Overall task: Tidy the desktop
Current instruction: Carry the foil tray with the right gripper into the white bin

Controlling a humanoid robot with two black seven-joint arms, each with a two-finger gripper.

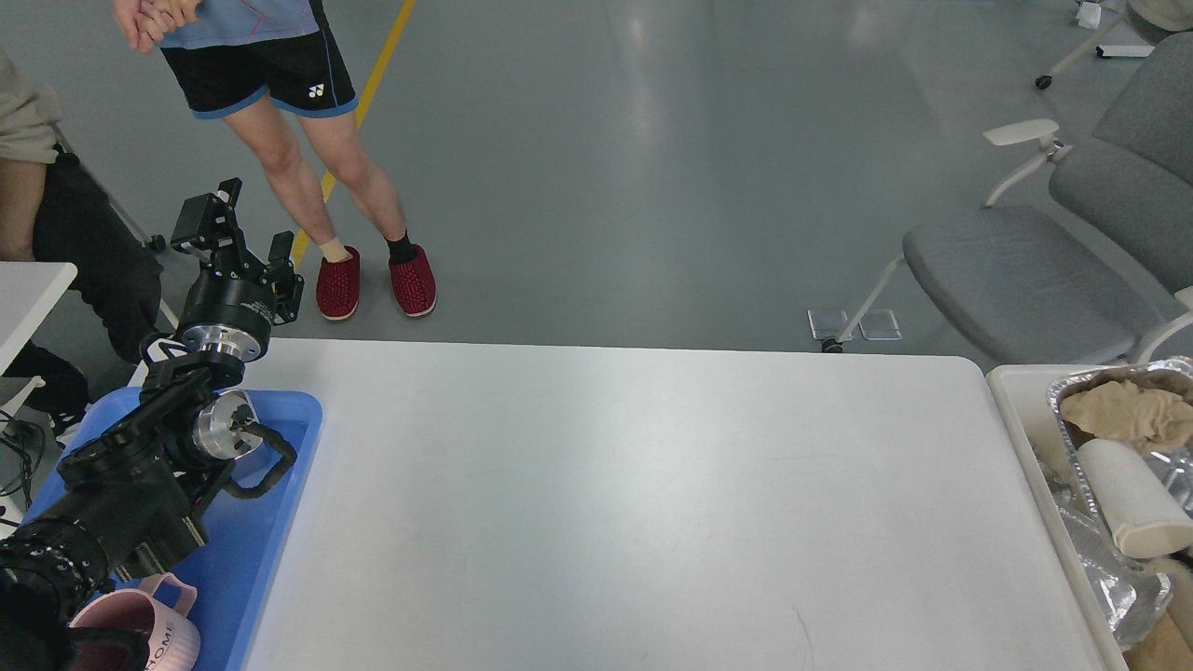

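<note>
1. Nearest the viewpoint, at the lower left, a pink mug (140, 624) lies in the blue tray (280, 503), partly hidden under the forearm of the left arm; lettering shows on its side.
2. Desktop (634, 503): a wide white top with rounded corners, filling the middle of the view from the tray on its left edge to the white bin (1011, 410) on its right. Its visible surface carries no loose object, so by this view the tidying appears close to done or finished.
3. Left gripper (233, 233): raised beyond the far left corner of the desktop, above the floor; its dark fingers stand apart, moderately wide, with nothing between them. The right gripper is just in view at the far right edge.
4. Risk, tray: the left arm crosses directly over the tray and its cable loop hangs close to the tray floor. A low retraction could likely drag the tray or knock the mug.
5. Risk, bystander: a standing person (280, 93) in red slippers (373, 281) is just beyond the gripper. An outward swing of the arm could strike the legs.
6. Risk, bin: a foil tray (1072, 401) with a crumpled beige mass (1128, 410) and a pale cylinder (1132, 499) is held up over the bin. Contents could spill back onto the desktop if the tray is jolted.
7. Periphery: a grey office chair (1025, 270) stands right of the far edge; a smaller white table corner (28, 289) and a seated person (37, 186) lie at the far left, close to the arm's sweep.
</note>
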